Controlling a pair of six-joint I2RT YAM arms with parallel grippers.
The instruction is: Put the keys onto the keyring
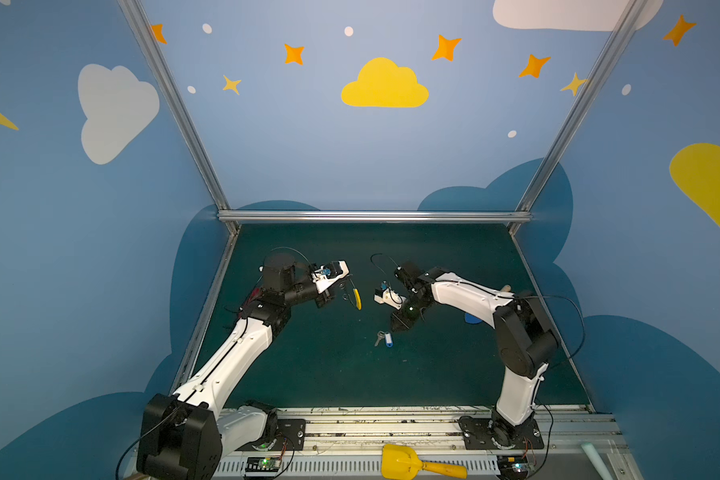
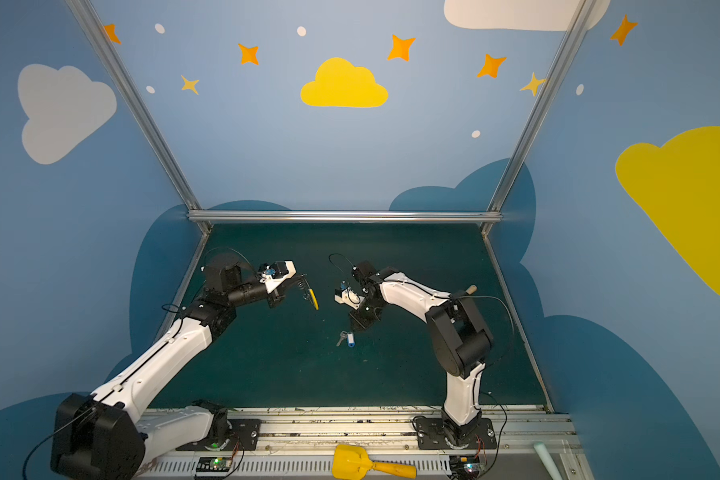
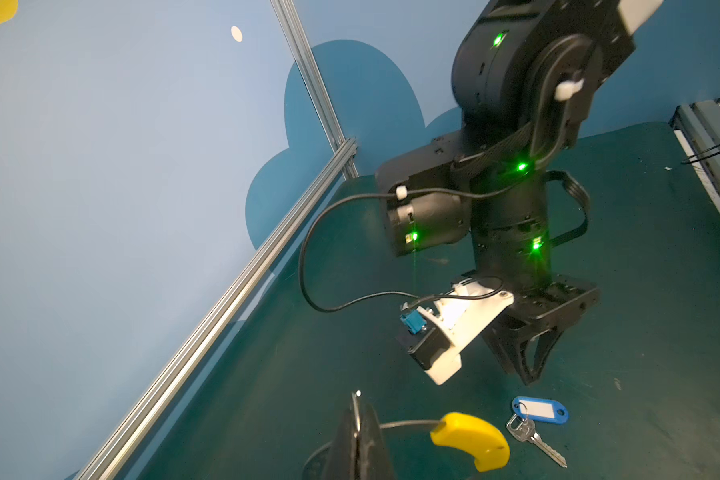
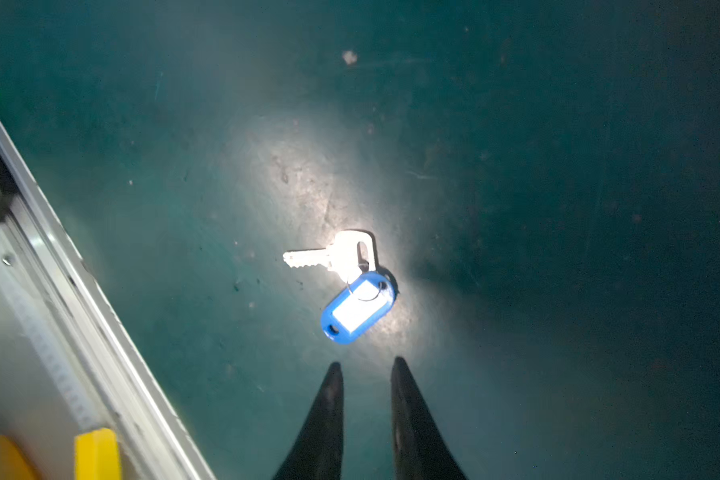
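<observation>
Dark green surface (image 1: 329, 374) inside blue walls (image 1: 308, 145) painted with clouds and stars.
Yellow plastic scoop (image 1: 408, 461) lying on the front metal rail (image 1: 350, 428); pale tube (image 1: 595, 459) at the rail's right end; blue shovel (image 1: 471, 318) mostly hidden.

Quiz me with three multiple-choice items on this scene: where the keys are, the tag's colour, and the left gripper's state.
1. Where are the keys? A. flat on the green mat; B. in a bowl; C. lifted in the air.
2. What colour is their tag? A. red; B. blue; C. yellow.
3. How is the left gripper? A. open, empty; B. shut on the keys; C. shut on the keyring.
Answers: 1 A, they lie on the mat under the open, empty right gripper. 2 B, the right wrist view shows blue plastic around a white label. 3 C, its jaws pinch the grey hoop that carries the yellow sleeve.
</observation>
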